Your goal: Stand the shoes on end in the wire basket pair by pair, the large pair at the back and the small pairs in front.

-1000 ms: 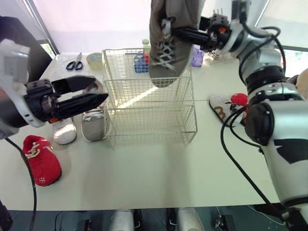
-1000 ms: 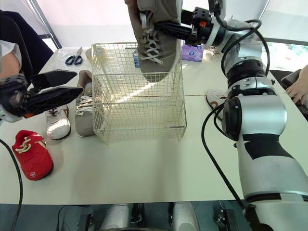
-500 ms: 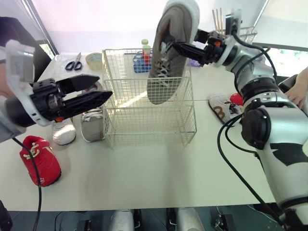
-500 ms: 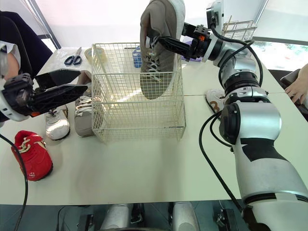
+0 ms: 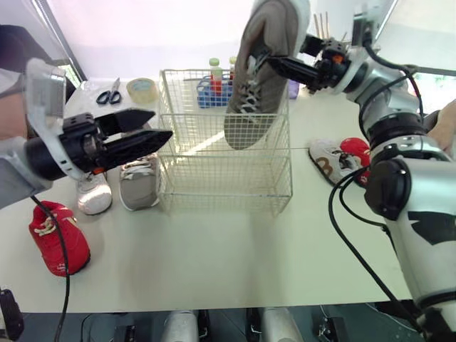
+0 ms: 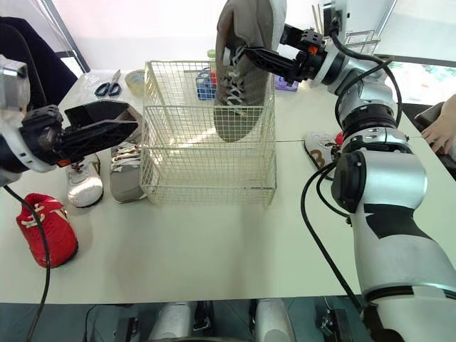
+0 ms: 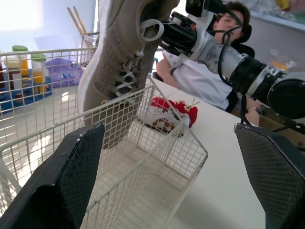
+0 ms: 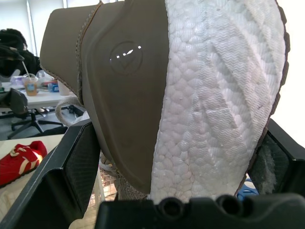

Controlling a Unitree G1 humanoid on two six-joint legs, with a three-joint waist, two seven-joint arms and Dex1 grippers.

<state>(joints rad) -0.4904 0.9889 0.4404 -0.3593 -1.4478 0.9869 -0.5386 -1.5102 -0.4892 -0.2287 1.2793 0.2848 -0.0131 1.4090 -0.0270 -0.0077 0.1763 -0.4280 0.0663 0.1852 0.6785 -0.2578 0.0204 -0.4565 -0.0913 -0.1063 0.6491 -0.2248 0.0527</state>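
Note:
A large grey lace-up shoe (image 5: pixel 260 71) hangs toe-down with its toe inside the back right of the wire basket (image 5: pixel 228 178). My right gripper (image 5: pixel 267 60) is shut on it near the collar; its white sole (image 8: pixel 214 95) faces the wrist camera. The other grey shoe (image 5: pixel 139 182) lies on the table left of the basket, beside a small white shoe (image 5: pixel 94 192) and a small red shoe (image 5: pixel 57 239). My left gripper (image 5: pixel 162 125) hovers open over those shoes, at the basket's left wall. A small white shoe (image 5: pixel 329 160) and a small red one (image 5: pixel 356 148) lie to the basket's right.
Scissors (image 5: pixel 110 92), a tape roll (image 5: pixel 142 89) and bottles in a blue rack (image 5: pixel 214 85) sit behind the basket. A person's hand (image 5: pixel 447 121) rests at the table's right edge. A seated person (image 7: pixel 200 81) is beyond the table.
My right arm has stood the grey shoe slightly more upright, its toe still inside the basket. The left gripper stays open beside the basket.

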